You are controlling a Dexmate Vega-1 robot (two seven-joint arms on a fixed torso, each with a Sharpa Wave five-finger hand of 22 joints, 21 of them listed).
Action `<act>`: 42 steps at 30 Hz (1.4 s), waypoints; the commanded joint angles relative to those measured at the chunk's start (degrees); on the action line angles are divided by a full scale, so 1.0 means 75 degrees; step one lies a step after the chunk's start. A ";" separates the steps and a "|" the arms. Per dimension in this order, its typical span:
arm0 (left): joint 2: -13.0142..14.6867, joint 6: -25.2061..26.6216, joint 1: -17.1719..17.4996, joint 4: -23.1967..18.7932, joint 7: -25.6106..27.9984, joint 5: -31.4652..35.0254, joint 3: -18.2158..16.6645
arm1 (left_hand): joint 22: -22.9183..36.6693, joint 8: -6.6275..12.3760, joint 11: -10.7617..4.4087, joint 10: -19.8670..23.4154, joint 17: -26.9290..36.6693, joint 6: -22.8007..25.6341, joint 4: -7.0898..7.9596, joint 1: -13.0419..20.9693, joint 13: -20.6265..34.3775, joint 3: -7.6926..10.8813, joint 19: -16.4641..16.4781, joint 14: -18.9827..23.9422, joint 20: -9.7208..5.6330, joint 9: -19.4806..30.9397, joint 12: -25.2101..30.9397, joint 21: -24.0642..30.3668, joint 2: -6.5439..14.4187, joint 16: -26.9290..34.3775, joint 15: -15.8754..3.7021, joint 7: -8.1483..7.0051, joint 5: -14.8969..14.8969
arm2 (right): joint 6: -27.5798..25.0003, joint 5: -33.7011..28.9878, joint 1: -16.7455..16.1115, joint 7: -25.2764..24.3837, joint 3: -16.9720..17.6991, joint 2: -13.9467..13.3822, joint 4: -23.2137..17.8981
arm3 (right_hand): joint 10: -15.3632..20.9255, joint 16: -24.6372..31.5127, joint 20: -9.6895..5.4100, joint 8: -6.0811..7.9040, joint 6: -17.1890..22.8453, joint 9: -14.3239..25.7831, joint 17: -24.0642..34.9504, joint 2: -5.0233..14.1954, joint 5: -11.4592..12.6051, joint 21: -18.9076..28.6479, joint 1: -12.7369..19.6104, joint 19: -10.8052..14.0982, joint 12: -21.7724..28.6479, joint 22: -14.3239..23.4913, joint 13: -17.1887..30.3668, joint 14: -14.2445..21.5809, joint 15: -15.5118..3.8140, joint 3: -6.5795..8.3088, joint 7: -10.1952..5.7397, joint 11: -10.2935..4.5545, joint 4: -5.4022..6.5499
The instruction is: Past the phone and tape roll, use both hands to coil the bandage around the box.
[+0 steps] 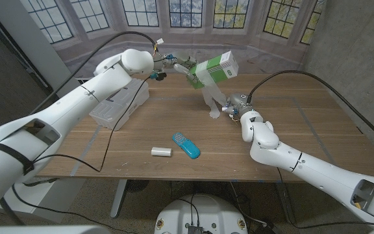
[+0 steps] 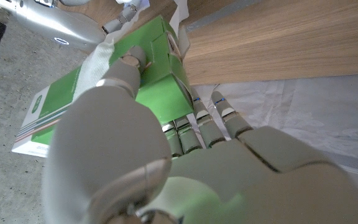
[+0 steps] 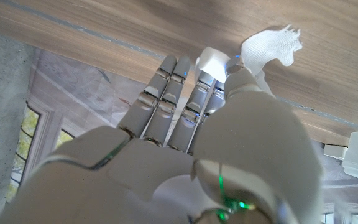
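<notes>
Holding the box (image 1: pixel 214 69) up off the table (image 1: pixel 304 130), the left hand (image 1: pixel 174 65) grips one end of it; box tilted, far end higher, green and white. In the left wrist view the fingers (image 2: pixel 194 127) press along the box's (image 2: pixel 104 93) green side and the thumb lies on the opposite face, so the box is clamped between them. White bandage (image 1: pixel 210 97) is wrapped over the box just beyond the left fingertips and hangs from it as a loose strip toward the table.

Right hand (image 1: pixel 237 106) sits low, just above the tabletop, at the bottom end of that strip. In the right wrist view the fingers (image 3: pixel 166 99) lie close together, reaching forward, and a frayed white end of bandage (image 3: pixel 271 46) sticks out just past the thumb tip; it looks pinched between thumb and a finger, though the contact itself is hidden behind the hand (image 3: pixel 229 155).

Box and right fingertips are near each other, joined by the bandage; the two hands do not touch.

Nearer the robot than both hands, well apart from any finger: blue phone (image 1: pixel 186 145) lying flat, white tape roll (image 1: pixel 162 151) just beside it. A clear plastic bin (image 1: pixel 119 104) lies under the left forearm.
</notes>
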 commanded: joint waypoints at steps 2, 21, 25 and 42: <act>0.0178 0.0073 0.0114 -0.0110 -0.0317 -0.0247 -0.0017 | 0.0046 0.1760 -0.0004 0.0089 0.0003 0.0207 0.0069 -0.0462 0.0282 0.0066 0.0012 0.0024 -0.0022 0.0032 0.0070 0.0034 0.0452 0.0012 0.0021 0.0209 0.0010 | 0.0213 -0.0337 0.0294 0.0147 -0.0110 -0.0058 0.0164 | 0.0054 -0.0017 -0.0515 0.0054 0.0060 0.0028 0.0007 0.0071 0.0003 -0.0017 0.0008 -0.0019 0.0024 0.0029 0.0007 0.0100 -0.1013 -0.0012 0.0006 -0.0024 0.0005; 0.0374 0.0253 0.0226 -0.0420 -0.0575 -0.0505 -0.0095 | 0.0048 0.1751 0.0001 0.0072 0.0015 0.0186 0.0059 -0.0459 0.0285 0.0045 -0.0011 -0.0006 -0.0021 0.0029 0.0075 0.0030 0.0468 0.0021 0.0041 0.0219 0.0005 | 0.0418 -0.0797 0.0170 0.0469 0.0186 -0.0416 -0.0068 | 0.0092 -0.0031 -0.0521 0.0049 0.0067 0.0028 0.0005 0.0083 0.0003 -0.0016 0.0012 -0.0019 0.0027 0.0029 0.0010 0.0114 -0.1018 -0.0024 -0.0003 -0.0018 0.0011; 0.0382 0.0247 0.0228 -0.0463 -0.0634 -0.0572 -0.0097 | 0.0048 0.1751 0.0003 0.0074 0.0010 0.0187 0.0057 -0.0460 0.0285 0.0045 -0.0020 -0.0001 -0.0024 0.0028 0.0078 0.0028 0.0466 0.0021 0.0038 0.0215 0.0006 | 0.0490 -0.0877 0.0136 0.0510 0.0265 -0.0469 -0.0098 | 0.0100 -0.0032 -0.0528 0.0056 0.0088 0.0028 0.0005 0.0081 0.0001 -0.0015 0.0013 -0.0017 0.0028 0.0029 0.0011 0.0121 -0.1016 -0.0028 0.0008 -0.0037 0.0011; 0.0522 0.0300 0.0199 -0.0488 -0.1014 -0.0625 0.0024 | 0.0051 0.1747 0.0022 0.0042 0.0026 0.0174 0.0057 -0.0470 0.0271 0.0011 -0.0027 -0.0026 -0.0002 0.0031 0.0068 0.0031 0.0476 0.0034 0.0048 0.0223 0.0001 | 0.0952 -0.1128 0.0043 0.0601 0.0470 -0.0478 0.0038 | 0.0111 -0.0046 -0.0537 0.0053 0.0093 0.0026 -0.0002 0.0085 0.0000 -0.0013 0.0021 -0.0007 0.0018 0.0027 0.0009 0.0149 -0.1020 -0.0035 -0.0004 -0.0044 0.0010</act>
